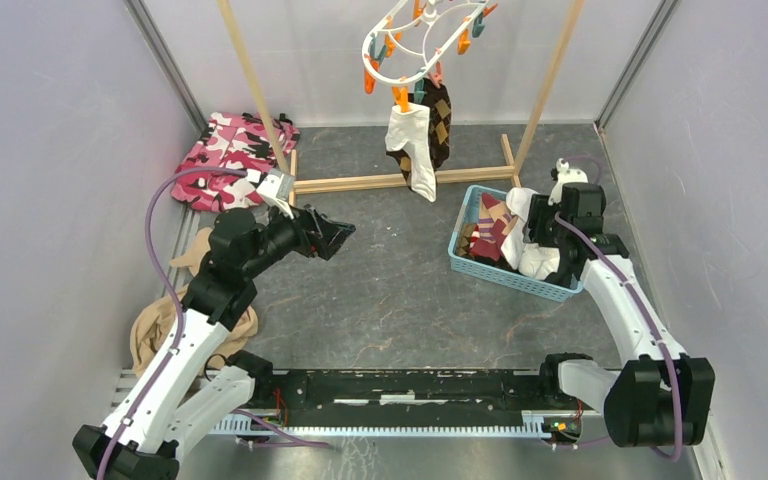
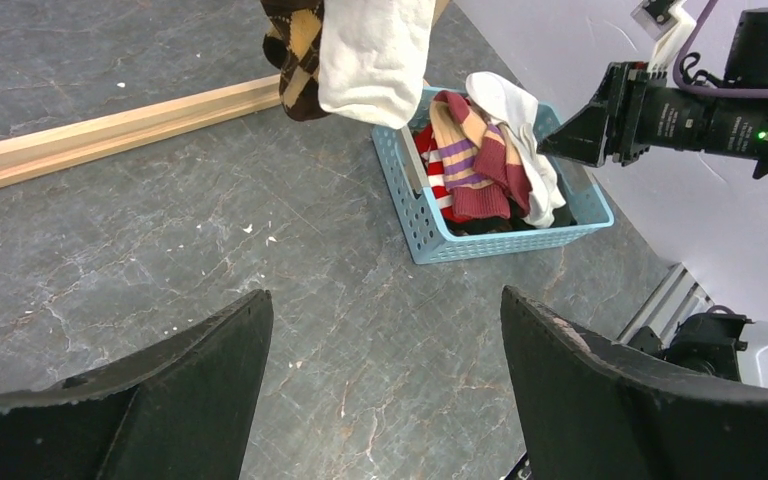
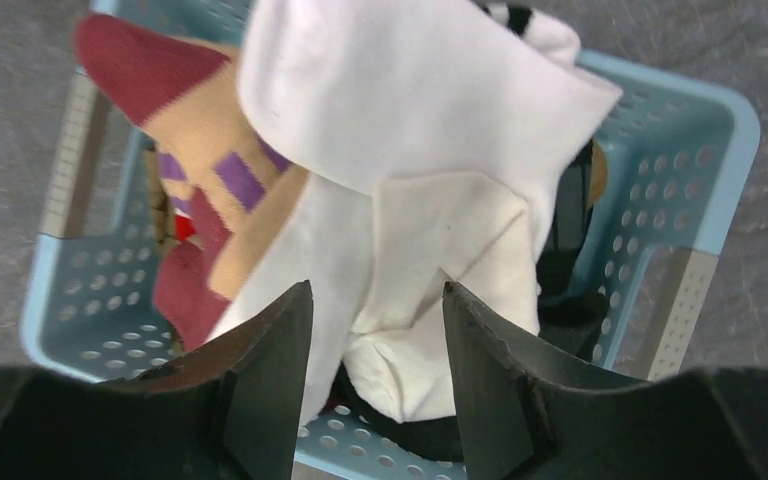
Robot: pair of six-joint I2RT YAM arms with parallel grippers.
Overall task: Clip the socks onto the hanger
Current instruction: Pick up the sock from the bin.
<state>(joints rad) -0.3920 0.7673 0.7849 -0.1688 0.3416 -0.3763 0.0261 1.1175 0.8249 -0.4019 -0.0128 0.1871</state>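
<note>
Straddling a plain white sock (image 3: 410, 150) in the light-blue perforated plastic basket (image 3: 700, 200), our right jaws stand apart; we should sink lower and pinch one sock only, near its cuff. Our left jaws gape empty over the grey table (image 2: 160, 230). The white oval plastic hanger (image 1: 375, 50) hangs beyond.

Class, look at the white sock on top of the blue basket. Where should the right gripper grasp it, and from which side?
Probably the folded middle of the white sock, from straight above. It lies uppermost, draped over the maroon and tan sock, and the basket walls close off the sides. The right gripper hangs open over that fold.
</note>
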